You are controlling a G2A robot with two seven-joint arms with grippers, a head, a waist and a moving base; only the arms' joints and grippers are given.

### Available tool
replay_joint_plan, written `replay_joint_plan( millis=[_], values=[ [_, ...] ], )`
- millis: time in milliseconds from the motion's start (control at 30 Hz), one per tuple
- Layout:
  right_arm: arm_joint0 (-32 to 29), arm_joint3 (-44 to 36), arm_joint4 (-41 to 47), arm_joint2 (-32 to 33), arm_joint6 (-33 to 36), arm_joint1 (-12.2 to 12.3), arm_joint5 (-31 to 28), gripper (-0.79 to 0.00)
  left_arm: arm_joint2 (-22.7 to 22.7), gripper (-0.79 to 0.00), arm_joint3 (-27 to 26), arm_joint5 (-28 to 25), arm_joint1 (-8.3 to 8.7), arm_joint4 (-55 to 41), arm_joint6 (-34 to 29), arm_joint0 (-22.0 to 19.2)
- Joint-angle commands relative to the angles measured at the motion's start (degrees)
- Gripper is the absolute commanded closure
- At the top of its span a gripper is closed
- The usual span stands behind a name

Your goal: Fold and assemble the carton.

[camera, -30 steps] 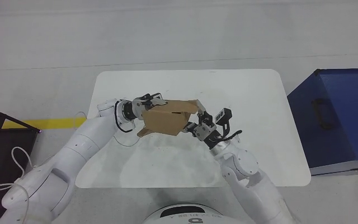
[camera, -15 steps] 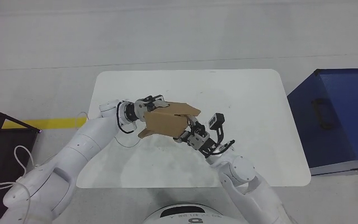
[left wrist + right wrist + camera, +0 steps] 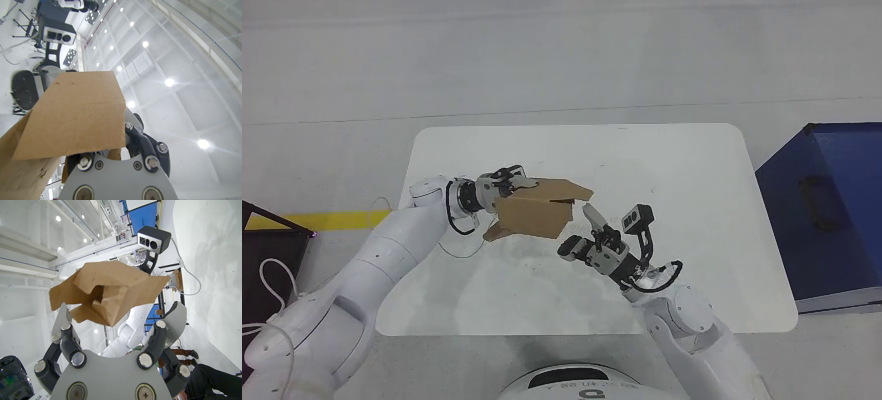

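Note:
A brown cardboard carton (image 3: 537,208), partly folded with loose flaps, hangs over the middle of the white table (image 3: 692,170). My left gripper (image 3: 506,186) is shut on the carton's left end; in the left wrist view the carton (image 3: 75,113) covers part of that gripper (image 3: 113,149). My right gripper (image 3: 579,232) stands open just off the carton's near right corner, not touching it. The right wrist view looks into the carton's open end (image 3: 113,291), where the flaps are bent inward, with the right gripper (image 3: 119,317) spread wide below it.
A large blue box (image 3: 832,215) stands on the floor right of the table. A black frame (image 3: 262,225) and a yellow floor line (image 3: 342,218) lie to the left. The far and right parts of the tabletop are bare.
My right gripper has drawn back from the carton's right end toward the near edge. The carton has shifted slightly left with the left gripper.

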Motion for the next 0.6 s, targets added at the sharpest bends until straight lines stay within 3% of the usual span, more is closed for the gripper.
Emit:
replay_joint_plan(
  millis=[0,267,567],
  values=[
    [-0.74,-0.39,-0.54,0.45,0.20,0.14,-0.85,-0.785,-0.28,0.000,0.25,-0.04,-0.11,-0.42,0.00,0.02],
    [-0.98,-0.49,-5.27,-1.03,-0.71,0.25,-1.11,-0.785,0.24,0.000,1.93,-1.82,-0.51,3.78,0.00,-0.69],
    [3.25,1.91,-9.52,-4.88,-4.71,-0.32,3.73,-0.785,0.33,0.000,0.48,-1.67,-0.72,3.64,0.00,-0.56]
  ],
)
